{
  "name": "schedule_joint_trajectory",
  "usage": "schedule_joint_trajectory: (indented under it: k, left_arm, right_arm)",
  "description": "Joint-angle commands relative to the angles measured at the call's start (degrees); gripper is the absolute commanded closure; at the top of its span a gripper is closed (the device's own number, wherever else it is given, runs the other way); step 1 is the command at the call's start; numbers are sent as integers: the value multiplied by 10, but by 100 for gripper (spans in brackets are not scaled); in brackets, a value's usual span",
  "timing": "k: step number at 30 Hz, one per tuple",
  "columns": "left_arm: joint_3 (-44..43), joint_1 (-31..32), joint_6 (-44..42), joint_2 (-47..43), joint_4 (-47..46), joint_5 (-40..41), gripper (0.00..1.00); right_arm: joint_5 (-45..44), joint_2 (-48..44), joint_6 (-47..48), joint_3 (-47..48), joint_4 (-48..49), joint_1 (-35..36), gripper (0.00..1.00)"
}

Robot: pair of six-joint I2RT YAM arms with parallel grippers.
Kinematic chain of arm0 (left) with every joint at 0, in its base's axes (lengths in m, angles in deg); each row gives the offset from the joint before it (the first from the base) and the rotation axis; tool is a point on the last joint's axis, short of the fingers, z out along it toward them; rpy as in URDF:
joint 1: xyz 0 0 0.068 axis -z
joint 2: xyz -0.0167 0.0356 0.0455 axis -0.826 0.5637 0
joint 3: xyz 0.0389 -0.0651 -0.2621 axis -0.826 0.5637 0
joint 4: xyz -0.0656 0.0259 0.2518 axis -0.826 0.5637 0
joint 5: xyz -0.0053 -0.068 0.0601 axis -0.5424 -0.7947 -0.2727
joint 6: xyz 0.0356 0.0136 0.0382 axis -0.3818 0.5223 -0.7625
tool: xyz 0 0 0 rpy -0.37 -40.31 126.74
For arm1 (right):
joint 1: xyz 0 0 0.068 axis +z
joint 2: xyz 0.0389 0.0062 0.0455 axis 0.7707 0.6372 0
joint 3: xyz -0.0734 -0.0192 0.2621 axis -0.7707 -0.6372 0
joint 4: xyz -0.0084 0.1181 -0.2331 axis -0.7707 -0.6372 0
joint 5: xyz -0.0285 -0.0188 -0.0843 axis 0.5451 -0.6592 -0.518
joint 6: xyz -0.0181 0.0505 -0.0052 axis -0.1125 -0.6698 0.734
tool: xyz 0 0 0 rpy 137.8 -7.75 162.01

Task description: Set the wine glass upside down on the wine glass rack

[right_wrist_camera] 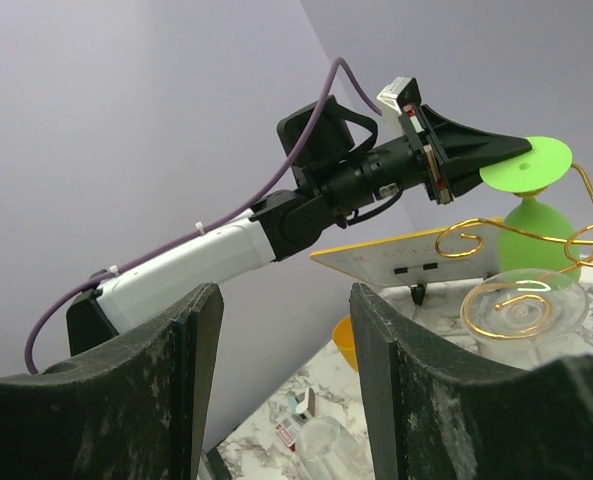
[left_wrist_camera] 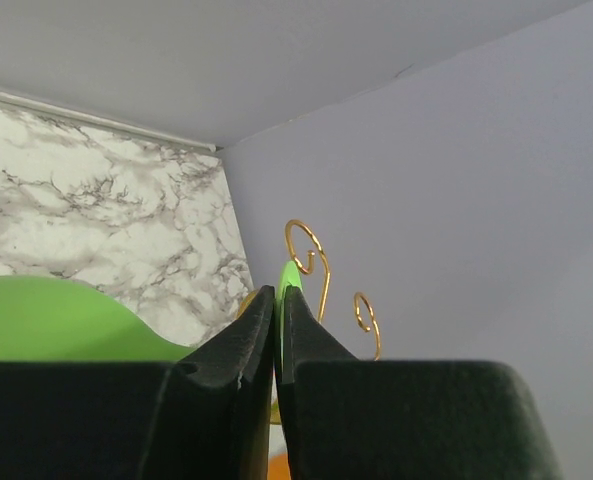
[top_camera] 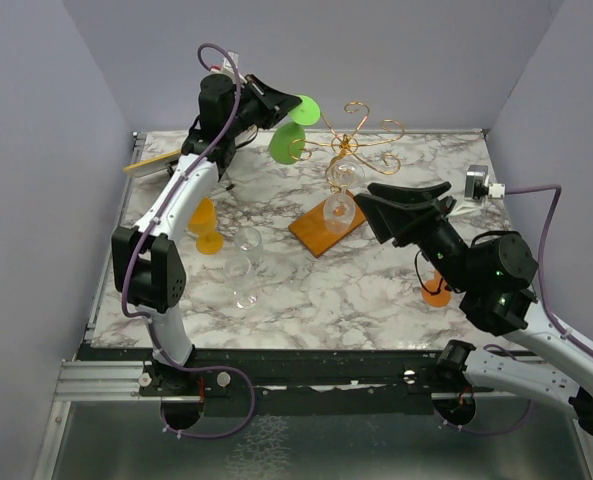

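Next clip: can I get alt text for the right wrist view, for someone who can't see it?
The left gripper pinches the foot of an upside-down green wine glass close to the curled arms of the gold wire wine glass rack, where a clear glass hangs foot-up. The right gripper frames the bottom of the view, open and holding nothing.

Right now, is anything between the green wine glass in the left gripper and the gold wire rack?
Nothing visible does. The left gripper holds the green wine glass upside down, right at a curled arm of the wine glass rack. A clear glass hangs on another arm, toward the open right gripper, off that path.
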Motion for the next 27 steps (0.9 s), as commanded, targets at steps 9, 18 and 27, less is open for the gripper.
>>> schedule_joint_trajectory:
  k: [9, 18, 27]
  left_arm:
    - [33, -11, -35, -45, 11, -22, 86]
    - [43, -16, -61, -64, 30, -32, 59]
    - [39, -27, -105, -91, 91, -15, 31]
  right_arm:
    - [-70, 10, -29, 2, -40, 4, 44]
    - [-217, 31, -57, 59, -200, 4, 44]
    - [-458, 32, 62, 123, -338, 4, 36]
